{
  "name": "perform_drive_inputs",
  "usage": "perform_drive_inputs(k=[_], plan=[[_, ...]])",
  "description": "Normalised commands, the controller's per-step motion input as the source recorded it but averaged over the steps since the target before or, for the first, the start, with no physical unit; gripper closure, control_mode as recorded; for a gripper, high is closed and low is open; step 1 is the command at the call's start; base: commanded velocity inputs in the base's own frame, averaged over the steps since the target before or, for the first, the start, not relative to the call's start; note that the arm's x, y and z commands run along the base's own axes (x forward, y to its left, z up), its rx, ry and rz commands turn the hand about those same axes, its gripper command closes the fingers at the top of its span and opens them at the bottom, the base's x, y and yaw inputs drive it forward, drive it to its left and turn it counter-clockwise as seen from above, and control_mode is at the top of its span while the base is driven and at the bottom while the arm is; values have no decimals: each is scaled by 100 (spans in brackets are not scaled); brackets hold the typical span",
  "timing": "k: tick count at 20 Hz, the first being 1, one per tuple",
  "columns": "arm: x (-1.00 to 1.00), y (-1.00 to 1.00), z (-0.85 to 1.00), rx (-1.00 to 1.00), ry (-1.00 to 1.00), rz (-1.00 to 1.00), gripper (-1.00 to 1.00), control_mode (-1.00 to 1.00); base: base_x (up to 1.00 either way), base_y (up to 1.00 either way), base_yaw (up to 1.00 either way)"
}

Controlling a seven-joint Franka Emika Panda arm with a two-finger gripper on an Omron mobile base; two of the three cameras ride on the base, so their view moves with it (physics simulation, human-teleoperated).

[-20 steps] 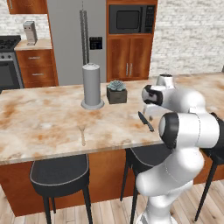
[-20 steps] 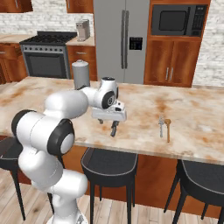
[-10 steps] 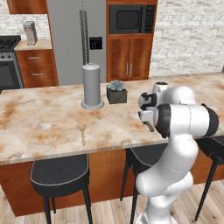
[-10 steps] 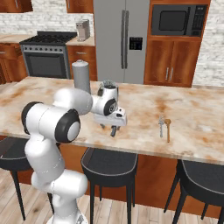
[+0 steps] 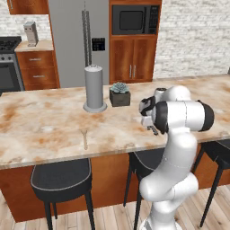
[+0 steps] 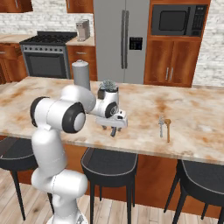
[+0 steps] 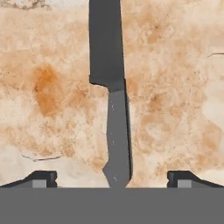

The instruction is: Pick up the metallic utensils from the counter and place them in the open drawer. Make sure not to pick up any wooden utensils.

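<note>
1. The knife [image 7: 114, 100] lay flat on the marbled tabletop [image 7: 175, 87], its long axis running straight up and down my hand view, black blade toward the top, dark grey handle at the bottom edge between my fingertips [image 7: 41, 178].
2. My jaws stood wide apart, one tip on either side of the handle and well clear of it; they held nothing and touched nothing.
3. From the right base view, my gripper [image 6: 114, 127] hung low over the near part of the tabletop [image 6: 192, 131], pointing down.
4. Farther along the slab to my right, the silver fork [image 6: 161, 126] and the wooden spoon [image 6: 167, 129] lay side by side, just apart, both with their long axes running front to back.
5. In the left base view, the pale wooden fork [image 5: 84, 138] lay alone near the front edge to my left, also aligned front to back, well apart from my gripper [image 5: 152, 127].
</note>
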Motion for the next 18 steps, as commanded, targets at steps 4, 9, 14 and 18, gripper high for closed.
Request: perform_drive_inputs(k=[4, 9, 14, 18], plan=[[29, -1, -28, 0, 0, 0, -100, -100, 0, 0, 0], [26, 0, -29, 0, 0, 0, -100, -100, 0, 0, 0], [16, 0, -26, 0, 0, 0, -100, -100, 0, 0, 0], [15, 0, -23, 0, 0, 0, -100, -100, 0, 0, 0]])
